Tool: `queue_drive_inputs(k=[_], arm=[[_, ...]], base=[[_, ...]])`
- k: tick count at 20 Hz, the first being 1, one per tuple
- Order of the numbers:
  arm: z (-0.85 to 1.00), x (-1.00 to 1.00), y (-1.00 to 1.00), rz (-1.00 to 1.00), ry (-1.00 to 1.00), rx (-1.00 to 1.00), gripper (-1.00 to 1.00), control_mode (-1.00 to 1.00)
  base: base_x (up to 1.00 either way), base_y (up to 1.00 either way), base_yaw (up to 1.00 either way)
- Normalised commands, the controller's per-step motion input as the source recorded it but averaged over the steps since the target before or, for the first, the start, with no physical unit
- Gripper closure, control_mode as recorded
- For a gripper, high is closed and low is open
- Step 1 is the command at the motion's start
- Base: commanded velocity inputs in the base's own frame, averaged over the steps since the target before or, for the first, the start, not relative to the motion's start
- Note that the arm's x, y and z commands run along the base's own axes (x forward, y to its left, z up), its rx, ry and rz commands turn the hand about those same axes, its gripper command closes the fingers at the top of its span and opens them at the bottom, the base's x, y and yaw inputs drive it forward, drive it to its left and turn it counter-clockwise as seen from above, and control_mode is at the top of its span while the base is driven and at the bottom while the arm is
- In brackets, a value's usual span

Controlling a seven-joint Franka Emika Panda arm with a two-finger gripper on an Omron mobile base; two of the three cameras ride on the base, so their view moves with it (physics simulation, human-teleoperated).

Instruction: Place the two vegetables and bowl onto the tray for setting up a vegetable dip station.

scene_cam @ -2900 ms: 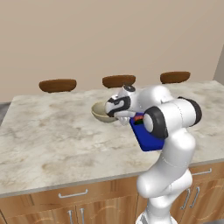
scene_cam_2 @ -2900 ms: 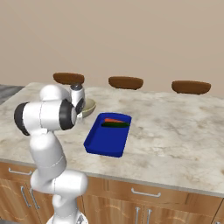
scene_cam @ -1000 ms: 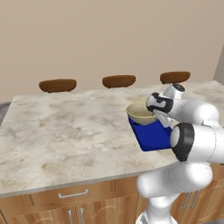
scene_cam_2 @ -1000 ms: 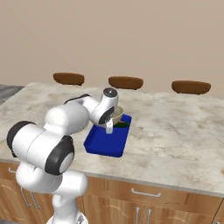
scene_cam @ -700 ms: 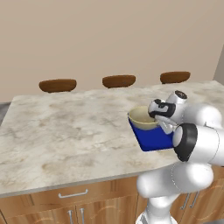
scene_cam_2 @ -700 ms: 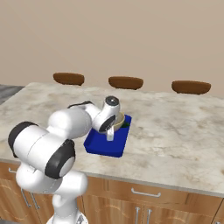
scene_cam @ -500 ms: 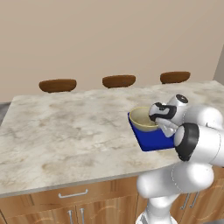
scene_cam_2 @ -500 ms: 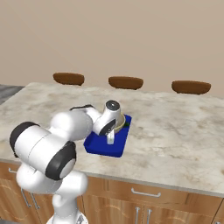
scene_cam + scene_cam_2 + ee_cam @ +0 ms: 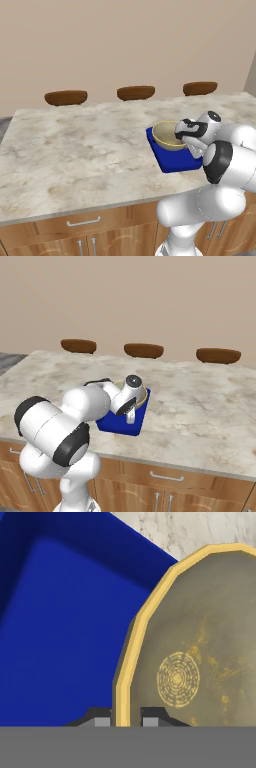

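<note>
The round beige-tan bowl (image 9: 200, 662) is held by its rim, opening upward, over the deep-blue rectangular tray (image 9: 65, 627). The rim is clamped between the two-finger gripper (image 9: 127, 718).

No writing, label, brand, number or sign can be read in any of the views. The only mark is a round pattern of fine concentric rings on the inside of the bowl (image 9: 200, 657), and it carries no letters or digits.
</note>
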Motion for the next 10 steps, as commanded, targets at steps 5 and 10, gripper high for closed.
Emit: queue_drive_inputs(k=[5, 10], arm=[[0.04, -0.22, -0.12, 0.00, -0.06, 0.00, 1.00, -1.00], [0.01, -0.32, 0.00, 0.00, 0.00, 0.00, 1.00, -1.00]], base=[[0.00, 0.00, 0.00], [0.00, 0.00, 0.00]])
